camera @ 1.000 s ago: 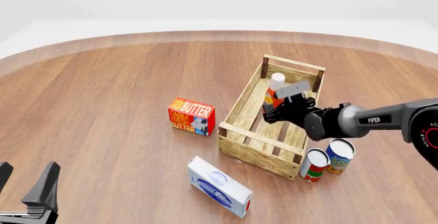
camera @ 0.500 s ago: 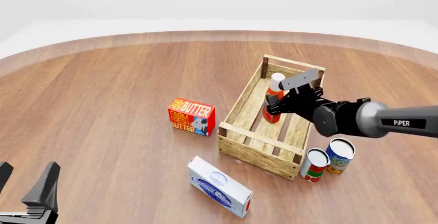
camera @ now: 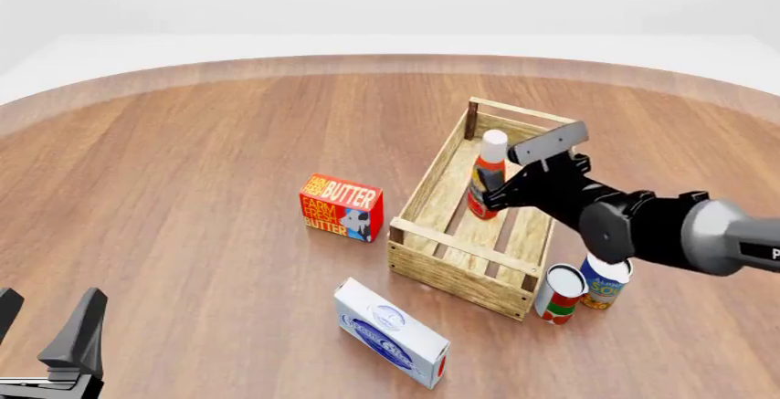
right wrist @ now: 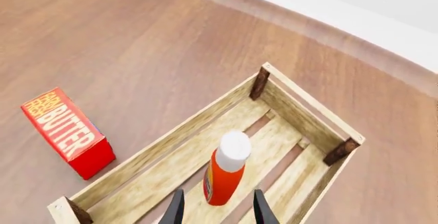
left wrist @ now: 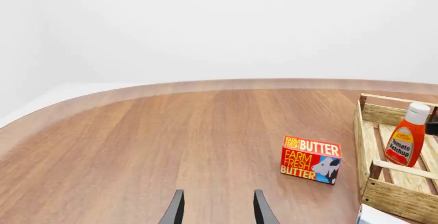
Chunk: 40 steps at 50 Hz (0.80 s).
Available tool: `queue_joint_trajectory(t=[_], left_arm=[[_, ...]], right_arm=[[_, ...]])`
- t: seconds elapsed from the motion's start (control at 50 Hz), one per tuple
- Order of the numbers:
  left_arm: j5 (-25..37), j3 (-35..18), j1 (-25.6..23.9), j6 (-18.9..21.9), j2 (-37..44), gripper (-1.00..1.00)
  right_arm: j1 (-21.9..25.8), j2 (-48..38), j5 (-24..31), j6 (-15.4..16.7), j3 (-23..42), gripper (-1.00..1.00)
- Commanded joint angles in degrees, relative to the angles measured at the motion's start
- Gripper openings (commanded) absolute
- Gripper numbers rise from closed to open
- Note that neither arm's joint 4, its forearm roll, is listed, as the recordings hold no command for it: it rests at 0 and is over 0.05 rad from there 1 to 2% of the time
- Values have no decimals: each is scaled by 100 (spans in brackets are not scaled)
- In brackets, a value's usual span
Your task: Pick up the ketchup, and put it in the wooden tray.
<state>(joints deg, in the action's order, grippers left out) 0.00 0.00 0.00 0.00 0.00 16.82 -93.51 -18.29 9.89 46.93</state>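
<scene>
the ketchup (camera: 489,176) stands upright inside the tray (camera: 454,262). right gripper (right wrist: 217,212) fingers are spread, off the bottle; left gripper (left wrist: 217,212) spread, empty. only the front view shows two cans (camera: 583,287); one butter box (camera: 340,207).

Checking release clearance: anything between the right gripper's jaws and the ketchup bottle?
No. In the right wrist view the right gripper is open, its jaws either side of the slim orange-red ketchup bottle standing in the light wooden slatted tray; only gaps show.
</scene>
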Motion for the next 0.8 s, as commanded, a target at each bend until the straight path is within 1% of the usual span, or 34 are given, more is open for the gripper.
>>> queue_joint_trajectory(t=[0.02, 0.06, 0.16, 0.18, 0.24, 0.26, 0.3, 0.36, 0.4, 0.46, 0.58, 0.6, 0.66, 0.72, 0.8], left_arm=[[0, 0, 0, 0, 0, 100], [0, 0, 0, 0, 0, 100], [0, 0, 0, 0, 0, 100], [0, 0, 0, 0, 0, 100], [0, 0, 0, 0, 0, 100], [0, 0, 0, 0, 0, 100], [0, 0, 0, 0, 0, 100], [0, 0, 0, 0, 0, 100], [0, 0, 0, 0, 0, 100], [0, 0, 0, 0, 0, 100], [0, 0, 0, 0, 0, 100], [0, 0, 0, 0, 0, 100], [0, 0, 0, 0, 0, 100], [0, 0, 0, 0, 0, 100], [0, 0, 0, 0, 0, 100]], right_arm=[[106, 658, -121, -59, -650, 100], [114, 717, -139, -88, -718, 100], [153, 1120, -276, -190, -1198, 100], [184, 1228, -297, -252, -1305, 100], [191, 1386, -328, -291, -1460, 100], [220, 1527, -375, -385, -1583, 100], [247, 1654, -468, -378, -1750, 100], [258, 2075, -437, -441, -2006, 100], [260, 2158, -444, -450, -2075, 100], [288, 2480, -353, -532, -2243, 100], [305, 3153, -295, -522, -2747, 100], [276, 3435, -191, -518, -2841, 100], [268, 3594, -114, -502, -2957, 100], [221, 3926, -74, -580, -3267, 100], [51, 4719, 315, -734, -3652, 100]])
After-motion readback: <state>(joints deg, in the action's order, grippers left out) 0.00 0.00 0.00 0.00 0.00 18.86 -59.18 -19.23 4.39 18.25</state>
